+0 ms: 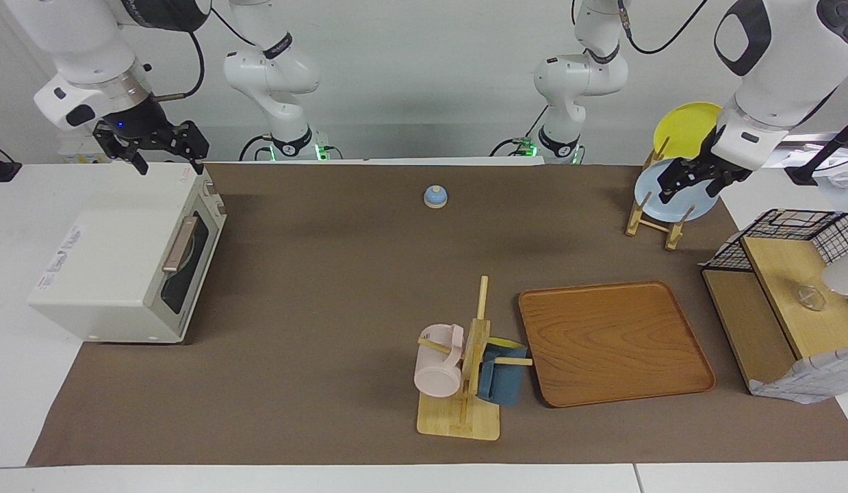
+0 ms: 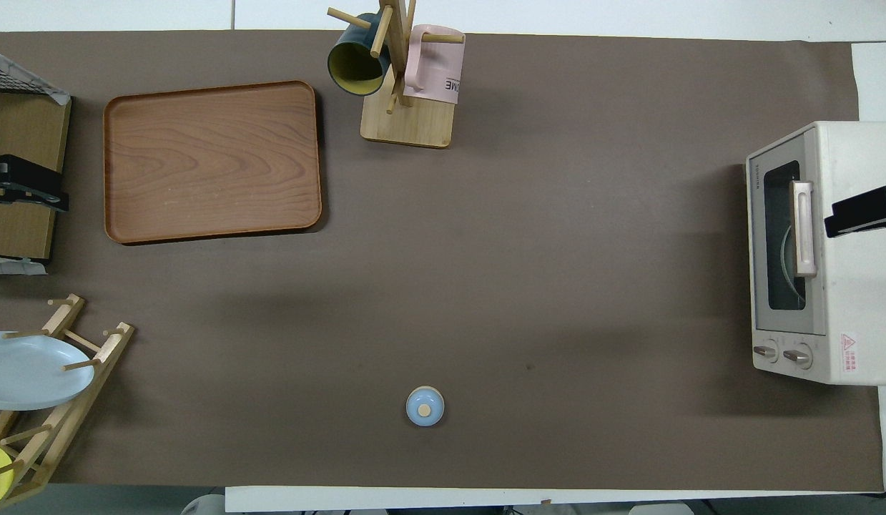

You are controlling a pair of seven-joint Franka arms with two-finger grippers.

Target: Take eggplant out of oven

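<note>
Oven [image 1: 116,267] matt off-white w/ dark glossy glass; tray [image 1: 612,342] smooth wood; tablecloth [image 1: 328,274] matt brown

The table [image 1: 328,287] carries the oven [image 1: 116,253]; tray [image 1: 612,342]; mug stand [image 1: 458,414]; perhaps a bell [image 1: 435,197].

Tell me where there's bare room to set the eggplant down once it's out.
The widest bare mat lies in front of the oven, bordered by the small blue lidded pot and the mug tree. The wooden tray is bare too. It is crowded at the left arm's end.
</note>
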